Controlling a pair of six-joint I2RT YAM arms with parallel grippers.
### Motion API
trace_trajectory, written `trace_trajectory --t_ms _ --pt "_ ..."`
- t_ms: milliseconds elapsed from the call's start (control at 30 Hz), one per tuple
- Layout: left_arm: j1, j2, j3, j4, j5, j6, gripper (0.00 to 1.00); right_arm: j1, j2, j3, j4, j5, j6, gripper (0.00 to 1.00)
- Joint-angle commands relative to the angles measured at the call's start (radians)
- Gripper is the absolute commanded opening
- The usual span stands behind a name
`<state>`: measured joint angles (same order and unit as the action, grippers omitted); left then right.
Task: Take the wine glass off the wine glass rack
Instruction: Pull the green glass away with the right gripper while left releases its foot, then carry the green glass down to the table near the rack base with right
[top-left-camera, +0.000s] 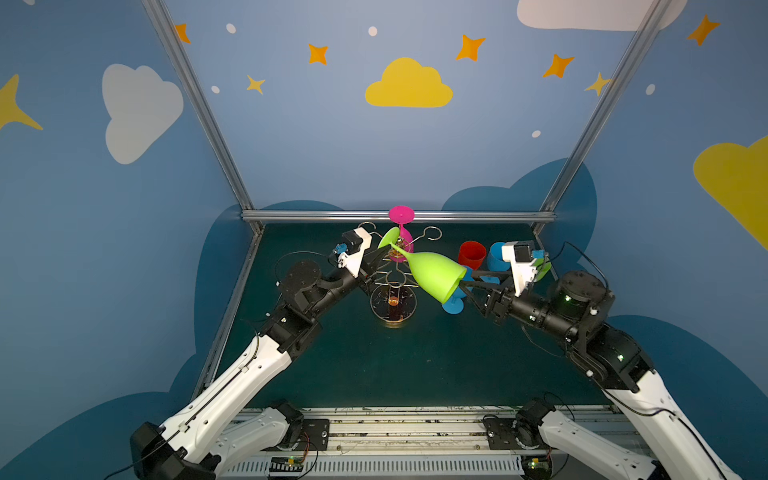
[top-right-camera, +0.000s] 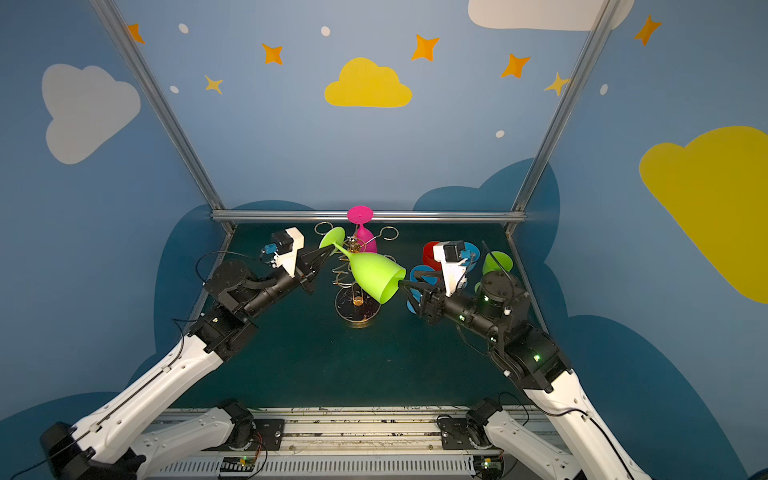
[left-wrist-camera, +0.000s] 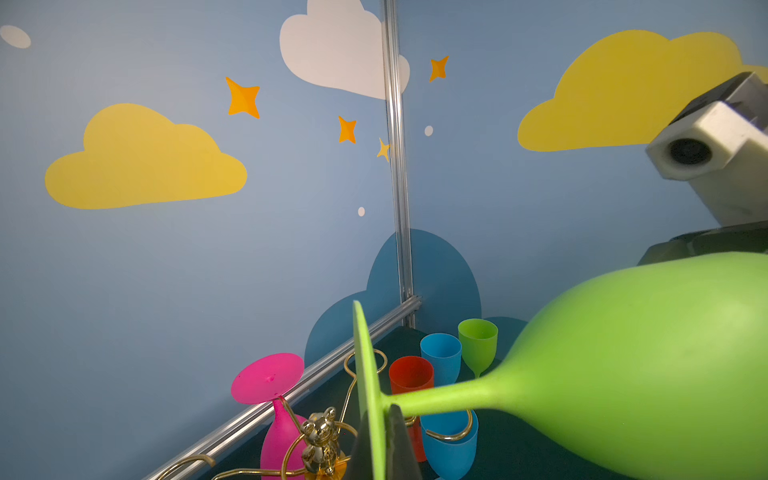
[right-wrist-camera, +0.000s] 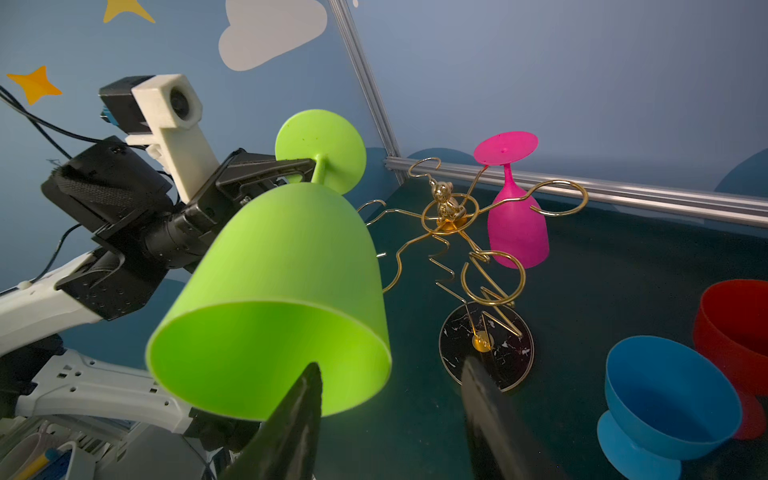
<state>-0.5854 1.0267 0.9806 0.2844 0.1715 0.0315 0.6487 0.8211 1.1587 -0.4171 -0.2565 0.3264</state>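
Just above the wine glass rack (top-left-camera: 382, 307), the green wine glass (top-left-camera: 436, 274) lies sideways, seemingly free, its stem pinched by the left fingers (right-wrist-camera: 286, 166), the right fingers (right-wrist-camera: 299, 399) spread at its rim; set-down likely remains.

No legible text, labels, numbers anywhere.

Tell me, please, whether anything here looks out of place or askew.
The green wine glass is off the wine glass rack, lying almost sideways in mid-air: the left gripper pinches its foot, and the open right gripper straddles its rim. The pink wine glass hangs upside down on the rack, as expected.
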Motion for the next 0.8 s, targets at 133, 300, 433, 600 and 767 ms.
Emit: trace_trajectory --t_ms 133,300,433,600,767 --pt "-0.001 0.009 0.019 0.016 0.022 -0.028 0.03 0.000 0.043 -0.013 0.121 -0.045 0.052 0.33" --pt "-0.002 0.011 0.021 0.015 0.024 -0.027 0.03 0.004 0.074 -0.005 0.157 -0.079 0.074 0.05" --pt "-0.002 0.012 0.021 0.014 0.024 -0.023 0.03 0.003 0.084 -0.004 0.174 -0.082 0.089 0.00" --pt "-0.001 -0.004 0.014 0.009 -0.002 -0.014 0.28 0.001 0.058 0.000 0.165 -0.044 0.095 0.00" --pt "0.000 -0.057 -0.024 0.003 -0.096 -0.016 0.75 -0.007 0.005 0.041 0.070 0.054 0.048 0.00"
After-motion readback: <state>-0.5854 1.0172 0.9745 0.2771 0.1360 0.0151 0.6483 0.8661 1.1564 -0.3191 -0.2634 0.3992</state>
